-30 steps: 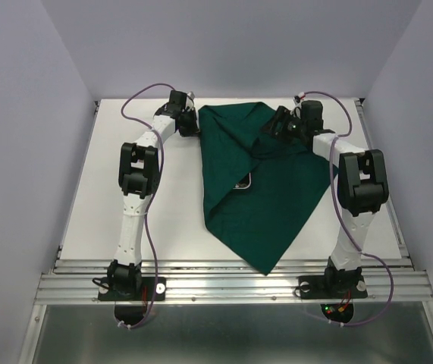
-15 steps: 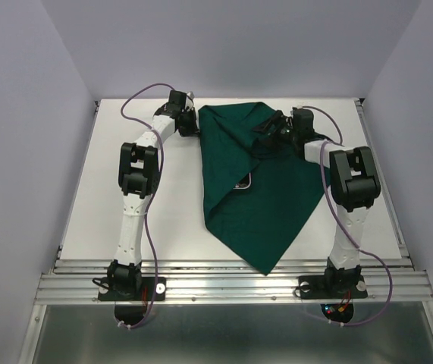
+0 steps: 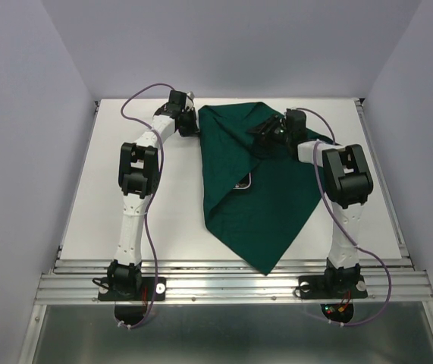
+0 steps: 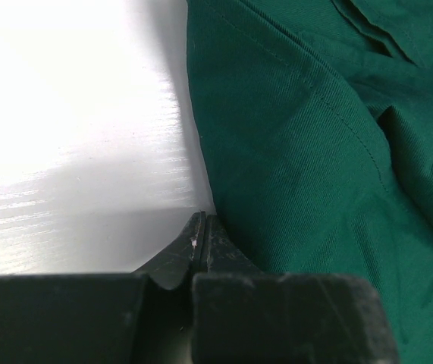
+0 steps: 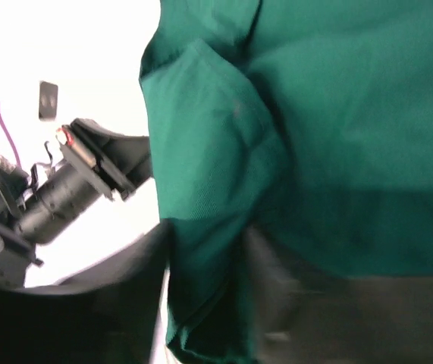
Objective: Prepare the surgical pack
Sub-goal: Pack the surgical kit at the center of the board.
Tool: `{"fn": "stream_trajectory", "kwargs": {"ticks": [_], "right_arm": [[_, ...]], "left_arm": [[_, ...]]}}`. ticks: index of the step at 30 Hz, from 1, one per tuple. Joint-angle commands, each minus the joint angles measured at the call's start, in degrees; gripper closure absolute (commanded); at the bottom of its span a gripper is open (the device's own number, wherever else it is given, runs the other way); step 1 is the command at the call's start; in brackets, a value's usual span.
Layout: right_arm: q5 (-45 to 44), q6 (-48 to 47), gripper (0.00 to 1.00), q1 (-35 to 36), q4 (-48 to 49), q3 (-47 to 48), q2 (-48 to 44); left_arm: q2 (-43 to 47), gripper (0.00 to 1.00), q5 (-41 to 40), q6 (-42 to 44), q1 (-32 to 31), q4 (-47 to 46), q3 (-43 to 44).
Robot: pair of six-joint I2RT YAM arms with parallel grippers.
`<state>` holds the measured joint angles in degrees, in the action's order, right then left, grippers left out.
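**While both pincers sit at its far edge: surgical pack, holdings on the table**

Item 1. Drape (image 3: 265, 205), large, dark green cloth. It lies on the white table (image 3: 178, 220), from mid-table to the far side and between the two arms. It is folded over itself, with one pointed corner toward the arm bases and creased layers bunched at the far end.

Item 2. Steel tray (image 3: 243, 182), shiny. Only a small corner shows, peeping from a gap in the folds near the drape's middle; the rest lies under cloth. Any other contents are hidden.

Item 3. Left gripper (image 3: 192, 126), at the drape's far left corner. In the wrist view its fingers meet with no gap (image 4: 201, 227), closed. The tips are low on the table, touching the drape's hem. I cannot tell whether any cloth is caught between them.

Item 4. Right gripper (image 3: 265, 130), over the bunched far end of the drape. In the blurred wrist view its two dark fingers stand apart with a raised fold of green cloth filling the space between them (image 5: 205, 288). I cannot tell whether they clamp that fold or merely straddle it.
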<state>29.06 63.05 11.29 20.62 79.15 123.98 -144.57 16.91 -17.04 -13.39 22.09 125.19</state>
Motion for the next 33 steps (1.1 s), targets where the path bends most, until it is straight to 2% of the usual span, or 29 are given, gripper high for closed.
{"fn": "stream_trajectory", "kwargs": {"ticks": [1,2,3,5,8,14,19,26,30,31,33], "right_arm": [[-3.6,-3.0,0.6,0.2,1.7,5.2,1.5],[-3.7,-3.9,0.66,0.2,1.0,6.8,2.0],[-3.5,-5.5,0.79,0.2,0.3,8.5,3.4],[-3.8,-8.0,0.92,0.2,-2.2,13.9,4.2],[-4.6,-10.7,0.98,0.2,-3.0,19.5,5.6],[2.9,-15.0,0.99,0.8,4.9,29.5,9.3],[10.6,-21.2,0.99,1.3,8.5,34.0,10.4],[13.9,-25.7,0.99,1.3,7.2,41.4,12.9],[15.1,-25.8,0.99,1.3,4.8,45.9,15.5],[15.1,-25.9,0.99,1.3,4.8,45.9,15.6],[15.1,-26.2,0.99,1.3,4.8,45.3,15.5]], "left_arm": [[3.6,1.0,1.0,0.3,0.5,0.1,1.4],[3.7,1.0,1.0,0.3,0.5,0.0,1.3],[3.6,1.0,1.1,0.3,0.5,0.0,1.4],[3.7,1.0,1.2,0.2,0.5,0.0,1.4],[3.6,1.0,1.2,0.3,0.5,-0.1,1.2],[3.6,1.0,1.6,0.3,0.6,-0.2,1.1],[3.7,1.0,1.5,0.3,0.8,-0.4,1.2],[3.8,1.0,3.8,-0.6,2.1,-1.4,2.5],[8.7,0.97,6.5,-0.6,2.6,-6.7,-2.7],[12.0,0.97,7.0,-0.4,2.6,-9.8,-6.8],[15.4,1.0,7.6,-0.7,2.6,-15.2,-11.3]]}}
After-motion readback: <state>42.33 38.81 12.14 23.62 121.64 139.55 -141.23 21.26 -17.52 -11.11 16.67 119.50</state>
